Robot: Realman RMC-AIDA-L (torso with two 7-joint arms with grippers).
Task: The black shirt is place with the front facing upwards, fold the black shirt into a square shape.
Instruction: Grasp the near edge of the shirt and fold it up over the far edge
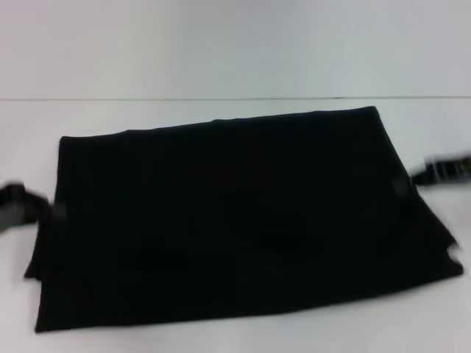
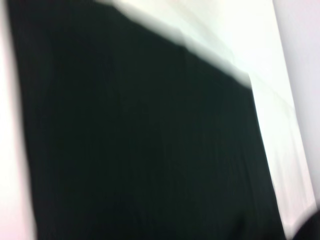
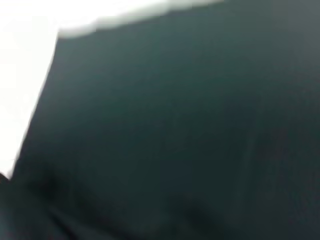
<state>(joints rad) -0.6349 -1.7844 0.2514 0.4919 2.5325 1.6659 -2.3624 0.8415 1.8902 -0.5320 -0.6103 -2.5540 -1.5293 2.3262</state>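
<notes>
The black shirt [image 1: 235, 220] is held partly up off the white table as a broad, plain black, roughly rectangular shape, with a second layer showing along its left and right edges. My left gripper [image 1: 57, 212] is at the shirt's left edge, about halfway down it. My right gripper [image 1: 401, 187] is at the right edge, holding the cloth. Black shirt cloth [image 2: 140, 140] fills most of the left wrist view, with table beyond it. The right wrist view is also nearly all shirt cloth [image 3: 175, 130]. Neither wrist view shows that arm's own fingers.
The white table [image 1: 235, 114] runs behind the shirt to a pale wall. A narrow strip of table shows in front of the shirt and at both sides. Nothing else stands on it.
</notes>
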